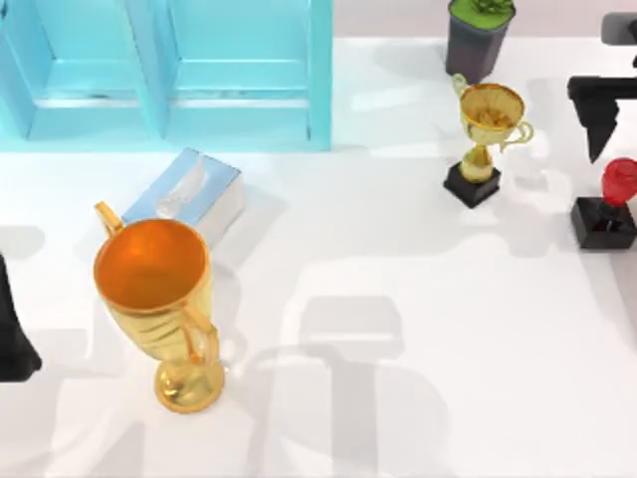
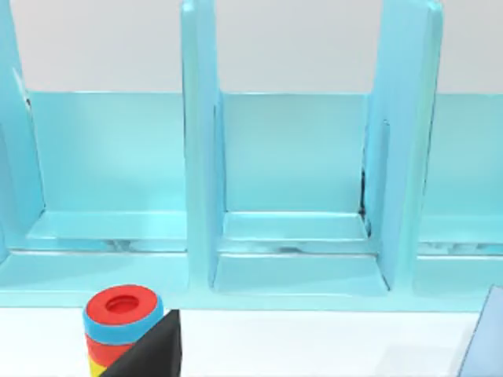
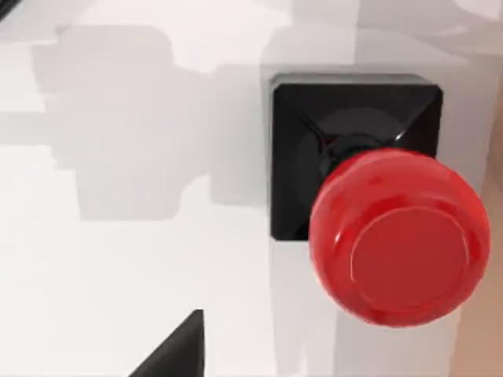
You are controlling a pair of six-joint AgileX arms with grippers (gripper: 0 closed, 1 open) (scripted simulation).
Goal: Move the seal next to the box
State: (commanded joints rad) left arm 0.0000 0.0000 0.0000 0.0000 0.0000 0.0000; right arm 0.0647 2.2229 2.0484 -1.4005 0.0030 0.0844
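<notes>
Top view, left to right: left arm (image 1: 15, 334) parked at the table's left edge, claw state cannot be told; large gold trophy (image 1: 159, 304); box (image 1: 189, 192) just before the turquoise cabinet (image 1: 169, 70); small trophy (image 1: 485, 139); seal (image 1: 609, 207) upright far right, right gripper (image 1: 602, 105) just beyond it, claw state cannot be told. Left wrist view adds stacked coloured rings (image 2: 119, 326); right wrist view shows the seal's red knob from above.

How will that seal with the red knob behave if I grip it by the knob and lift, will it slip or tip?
The seal looks rigid, so it should not flex in the grip. Its knob is round and glossy, so flat fingers could slide on it; the square black base may offer surer faces. The knob sits above the base, so a sideways push high up might tip it.
</notes>
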